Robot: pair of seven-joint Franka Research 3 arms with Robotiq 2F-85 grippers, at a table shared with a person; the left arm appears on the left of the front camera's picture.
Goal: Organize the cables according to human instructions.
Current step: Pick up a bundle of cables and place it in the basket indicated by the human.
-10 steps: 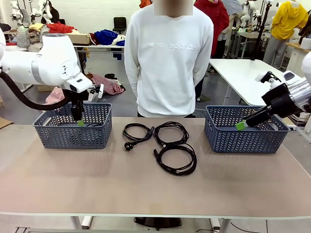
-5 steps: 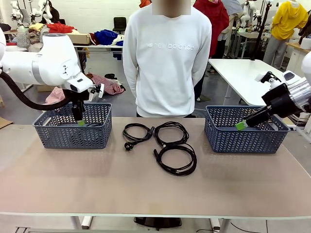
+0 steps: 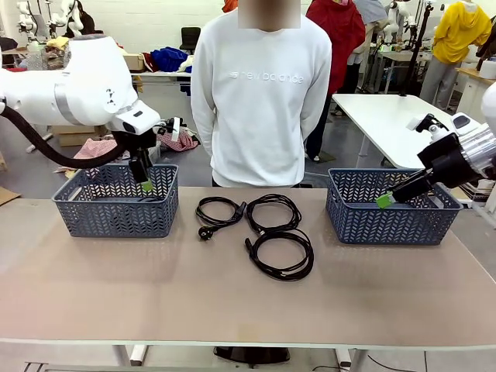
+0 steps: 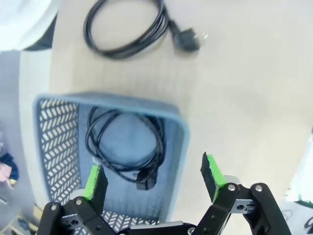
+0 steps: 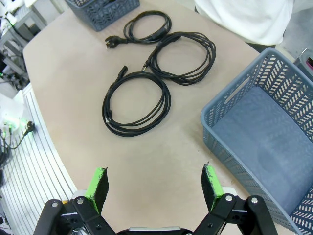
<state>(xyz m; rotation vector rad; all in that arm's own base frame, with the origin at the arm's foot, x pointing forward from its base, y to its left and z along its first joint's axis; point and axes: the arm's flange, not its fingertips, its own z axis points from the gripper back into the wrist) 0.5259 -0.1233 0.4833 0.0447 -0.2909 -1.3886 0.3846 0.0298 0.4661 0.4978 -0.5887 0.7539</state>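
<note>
one power cord lies coiled in the left basket, below the left gripper, which is wide open and empty. three more cords wait on the table between the baskets. nothing is in the right basket yet, and the right gripper gapes, holding nothing.

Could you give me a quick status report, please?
Right claw open by right basket. Left claw open over left basket, one cable inside. Three cables on table. Nothing blocking.
</note>
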